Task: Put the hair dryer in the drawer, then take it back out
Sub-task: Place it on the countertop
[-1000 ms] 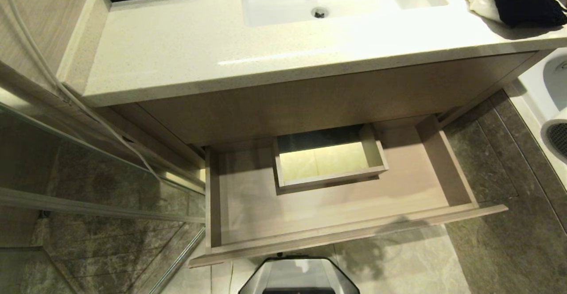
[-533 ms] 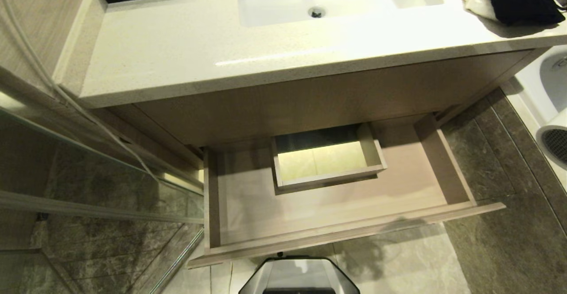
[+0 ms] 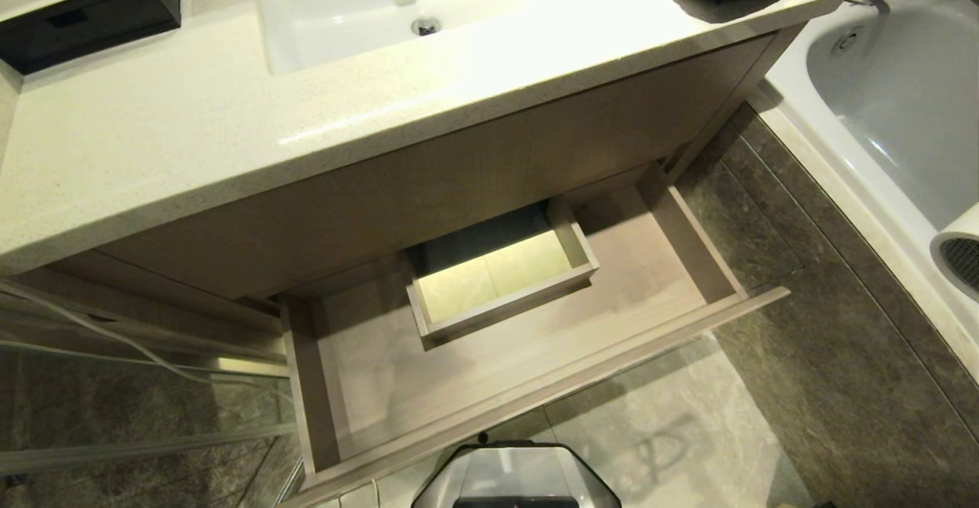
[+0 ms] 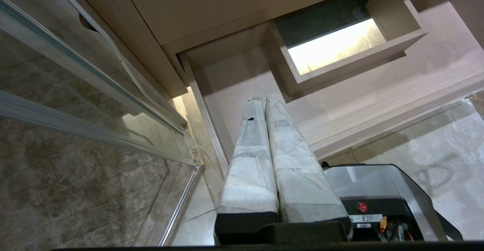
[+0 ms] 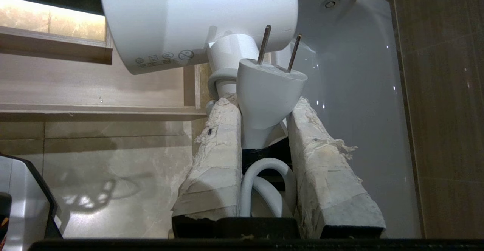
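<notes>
- The hair dryer (image 5: pixel 196 20) hangs beside the drawer (image 3: pixel 489 370), over the bathtub (image 3: pixel 879 95) edge, its plug (image 5: pixel 268 92) and handle clamped in the right hand (image 5: pixel 264 107).
- The whole head view has swung since a second ago: the camera has turned, and the drawer now lies skewed and leftward.
- The drawer stands open and empty, so placing comes next.
- The left hand (image 4: pixel 264 101), clenched on nothing, hangs over the drawer's front corner.

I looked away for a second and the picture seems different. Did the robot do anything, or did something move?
The robot turned: the whole view shifted, bringing the bathtub into sight. The drawer itself didn't move. The drawer is still open and empty, and the right pincer still grips the hair dryer with its plug, off to the drawer's right. The left pincer stays shut and idle.
</notes>
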Available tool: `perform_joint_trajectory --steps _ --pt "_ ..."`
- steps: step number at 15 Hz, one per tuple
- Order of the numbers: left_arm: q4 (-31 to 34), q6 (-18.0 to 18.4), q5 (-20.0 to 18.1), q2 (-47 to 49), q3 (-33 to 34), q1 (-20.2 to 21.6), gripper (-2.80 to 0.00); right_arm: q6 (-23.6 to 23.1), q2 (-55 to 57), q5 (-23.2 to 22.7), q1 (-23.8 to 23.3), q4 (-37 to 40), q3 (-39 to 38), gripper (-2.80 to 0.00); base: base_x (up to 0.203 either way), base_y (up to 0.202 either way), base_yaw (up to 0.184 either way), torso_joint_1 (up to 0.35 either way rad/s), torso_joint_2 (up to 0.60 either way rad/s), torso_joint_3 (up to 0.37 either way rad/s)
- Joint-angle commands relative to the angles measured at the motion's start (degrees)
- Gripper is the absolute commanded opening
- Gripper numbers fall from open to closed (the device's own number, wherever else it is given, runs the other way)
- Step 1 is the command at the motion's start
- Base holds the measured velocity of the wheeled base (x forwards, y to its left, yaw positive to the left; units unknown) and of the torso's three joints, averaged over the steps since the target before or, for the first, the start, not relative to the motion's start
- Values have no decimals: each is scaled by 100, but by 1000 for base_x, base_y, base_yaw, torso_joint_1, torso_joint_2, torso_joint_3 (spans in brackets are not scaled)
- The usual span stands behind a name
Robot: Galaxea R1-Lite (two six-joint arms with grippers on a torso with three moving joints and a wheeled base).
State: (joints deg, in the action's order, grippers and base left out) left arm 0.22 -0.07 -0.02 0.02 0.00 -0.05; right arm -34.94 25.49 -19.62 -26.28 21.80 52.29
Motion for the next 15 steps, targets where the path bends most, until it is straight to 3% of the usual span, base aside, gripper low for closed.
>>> perform_joint_trajectory --steps 1,7,15 --pt "-4 -1 2 -2 9 -4 -280 -14 -42 -8 8 16 -40 -280 0 0 0 0 0 0" --pt "-4 -1 2 -2 9 -4 -280 259 -97 2 0 -27 -96 -280 0 0 0 0 0 0" --pt "-4 -1 2 -2 9 -4 -280 251 -141 2 4 -52 -180 -280 2 -7 159 3 1 2"
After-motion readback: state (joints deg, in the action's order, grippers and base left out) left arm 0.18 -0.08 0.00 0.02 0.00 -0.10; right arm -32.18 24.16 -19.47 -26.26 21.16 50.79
